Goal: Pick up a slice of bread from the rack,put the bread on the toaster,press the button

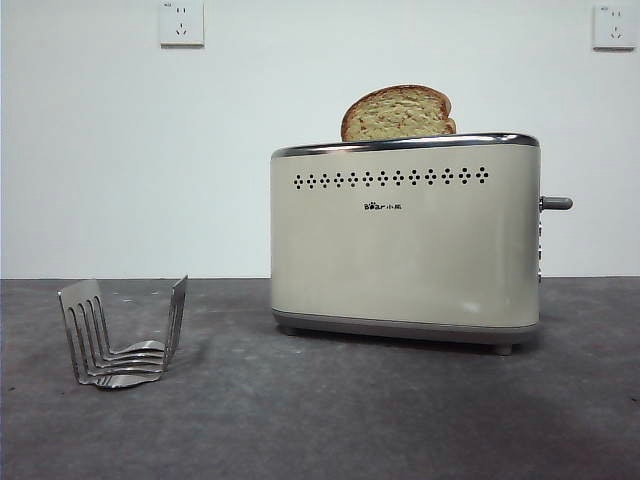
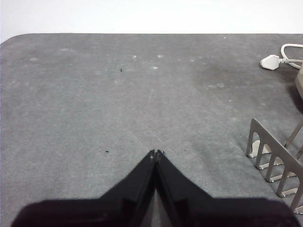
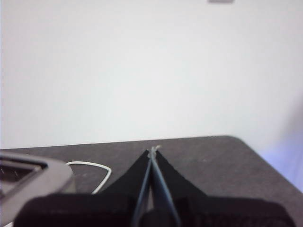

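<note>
Bread stands upright in the toaster, top half poking above the chrome rim, rack empty on the grey table. What remains, by my reading, is the lever jutting from the toaster's end, the one away from the rack. The right gripper, clenched and empty, has the toaster's rim beside it, so it looks the nearer arm. The left gripper, also clenched, hovers by the rack. Plain white wall behind.
</note>
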Robot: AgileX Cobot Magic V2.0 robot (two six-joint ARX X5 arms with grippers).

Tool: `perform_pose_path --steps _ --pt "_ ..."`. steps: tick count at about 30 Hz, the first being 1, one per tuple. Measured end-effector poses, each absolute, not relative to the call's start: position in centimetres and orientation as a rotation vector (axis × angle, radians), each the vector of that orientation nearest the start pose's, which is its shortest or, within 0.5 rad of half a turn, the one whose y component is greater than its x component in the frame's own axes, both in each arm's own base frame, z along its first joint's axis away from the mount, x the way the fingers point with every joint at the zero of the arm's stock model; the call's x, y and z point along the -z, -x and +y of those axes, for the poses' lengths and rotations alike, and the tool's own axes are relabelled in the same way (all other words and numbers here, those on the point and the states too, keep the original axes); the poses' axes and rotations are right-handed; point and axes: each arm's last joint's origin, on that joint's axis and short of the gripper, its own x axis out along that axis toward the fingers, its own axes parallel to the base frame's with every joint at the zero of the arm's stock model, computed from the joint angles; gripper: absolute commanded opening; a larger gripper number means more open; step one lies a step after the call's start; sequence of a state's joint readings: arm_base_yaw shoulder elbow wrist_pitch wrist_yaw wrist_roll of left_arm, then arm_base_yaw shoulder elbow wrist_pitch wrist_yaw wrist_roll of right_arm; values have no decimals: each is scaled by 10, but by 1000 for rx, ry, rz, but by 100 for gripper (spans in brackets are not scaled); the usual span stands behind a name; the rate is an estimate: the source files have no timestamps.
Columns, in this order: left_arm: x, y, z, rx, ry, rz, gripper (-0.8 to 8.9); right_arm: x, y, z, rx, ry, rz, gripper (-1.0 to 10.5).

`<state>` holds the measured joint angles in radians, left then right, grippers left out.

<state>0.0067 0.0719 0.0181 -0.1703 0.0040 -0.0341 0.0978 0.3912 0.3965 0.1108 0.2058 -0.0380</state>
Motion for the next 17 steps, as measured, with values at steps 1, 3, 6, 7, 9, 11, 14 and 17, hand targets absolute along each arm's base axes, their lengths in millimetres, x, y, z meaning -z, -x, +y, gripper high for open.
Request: perform_pose_path --steps 1,3,6,7,9,11,14,17 --pt "-148 -99 1 -6 35 224 -3 -260 -111 5 112 30 -142 1" --pt "-148 -99 1 -6 35 224 -3 -232 -105 4 115 40 -183 1" --pt "-148 -99 1 -6 35 224 -3 -185 -102 5 81 60 -113 1" --pt "-148 -99 1 -7 36 224 -3 -173 -101 6 51 74 -48 1" --pt "-148 -99 1 -6 35 224 -3 -165 -99 7 -15 93 20 1" --pt "-148 -99 1 -7 36 225 -3 -162 -98 9 -75 101 46 1" --pt "-148 -99 1 -7 36 225 -3 -154 -96 10 -158 107 138 1" --pt "-148 -99 1 -7 36 226 -3 -152 -96 9 -158 105 163 1"
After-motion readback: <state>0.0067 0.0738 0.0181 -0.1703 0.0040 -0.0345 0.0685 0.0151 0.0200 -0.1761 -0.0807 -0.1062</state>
